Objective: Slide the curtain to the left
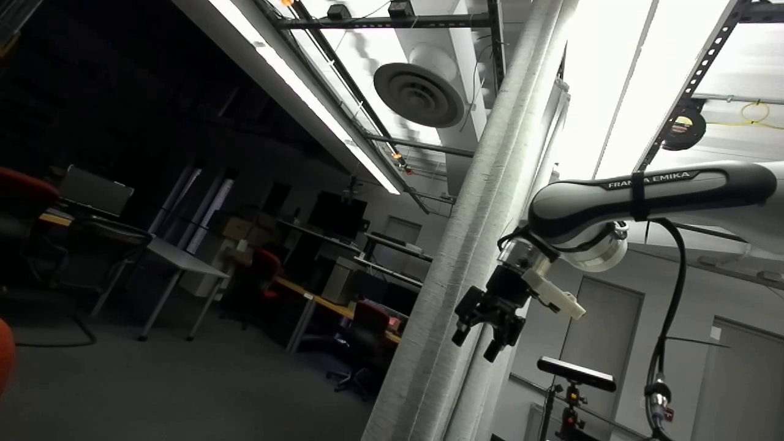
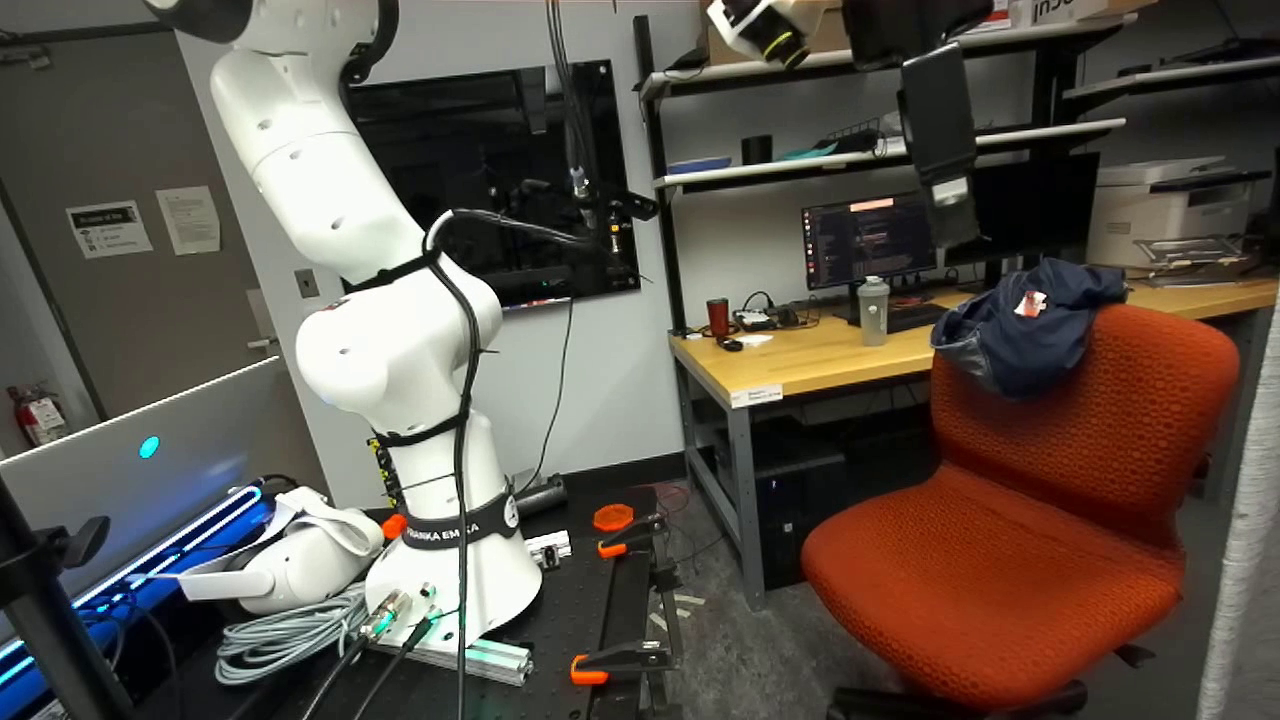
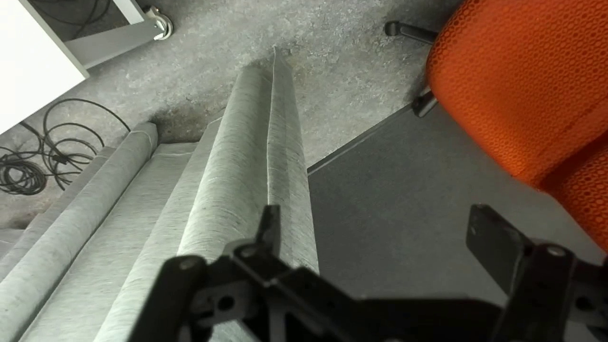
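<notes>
Tall and pale grey, the curtain (image 1: 474, 226) runs slantwise through an exterior view, gathered into long parallel folds with shadow in the grooves. In the wrist view it fills the left and lower middle and runs down toward the floor (image 3: 342, 85); its weave shows there as fine, hair-like streaks, some folds round as rolls, others flat, with one thin ridge running lengthwise and a seam line near the bottom ends. The fingers (image 3: 498, 247), black, blunt and square-edged, stand wide apart; in that view one overlaps the cloth and the other lies beyond its edge, though whether either touches it cannot be told. The floor is mottled and rough-looking, meeting a smooth dark-grey surface (image 3: 380, 204) along a straight edge. An orange chair (image 3: 536, 80) carries a honeycomb pattern; a flat white bench (image 3: 33, 61) has a grey leg (image 3: 114, 42) on a castor (image 3: 162, 24), near loops of thin black cable (image 3: 23, 173). The arm (image 1: 704, 196) has a smooth, rounded shell of white and grey, and overhead a round vent (image 1: 419, 95) shows concentric rings.
</notes>
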Robot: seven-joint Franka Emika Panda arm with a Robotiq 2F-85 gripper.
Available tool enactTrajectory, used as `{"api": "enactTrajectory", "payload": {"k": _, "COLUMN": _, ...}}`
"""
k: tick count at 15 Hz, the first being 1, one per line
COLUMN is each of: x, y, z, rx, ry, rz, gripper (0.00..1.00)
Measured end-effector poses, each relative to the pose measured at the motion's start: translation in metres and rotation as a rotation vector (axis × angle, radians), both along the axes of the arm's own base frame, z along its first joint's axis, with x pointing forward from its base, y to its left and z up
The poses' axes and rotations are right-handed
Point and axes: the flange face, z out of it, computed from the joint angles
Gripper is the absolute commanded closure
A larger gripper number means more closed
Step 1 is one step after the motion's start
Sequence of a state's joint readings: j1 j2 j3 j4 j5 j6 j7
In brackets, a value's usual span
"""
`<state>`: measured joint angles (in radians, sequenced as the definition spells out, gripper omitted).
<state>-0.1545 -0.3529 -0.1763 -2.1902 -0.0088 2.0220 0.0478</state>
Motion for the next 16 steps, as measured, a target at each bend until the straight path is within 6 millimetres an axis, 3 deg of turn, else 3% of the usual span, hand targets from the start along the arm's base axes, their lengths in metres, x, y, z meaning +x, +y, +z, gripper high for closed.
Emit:
{"api": "enactTrajectory", "payload": {"k": 4, "x": 0.000, "y": -0.001, "z": -0.003, "rx": -0.007, "ry": 0.014, "rz": 0.004, "gripper": 0.00}}
{"api": "enactTrajectory", "payload": {"k": 8, "x": 0.006, "y": -0.021, "z": -0.001, "rx": -0.060, "ry": 0.050, "rz": -0.012, "gripper": 0.00}}
{"api": "enactTrajectory", "payload": {"k": 12, "x": 0.021, "y": -0.050, "z": 0.014, "rx": -0.097, "ry": 0.052, "rz": -0.047, "gripper": 0.00}}
{"api": "enactTrajectory", "payload": {"k": 16, "x": 0.043, "y": -0.065, "z": 0.037, "rx": -0.125, "ry": 0.002, "rz": -0.063, "gripper": 0.00}}
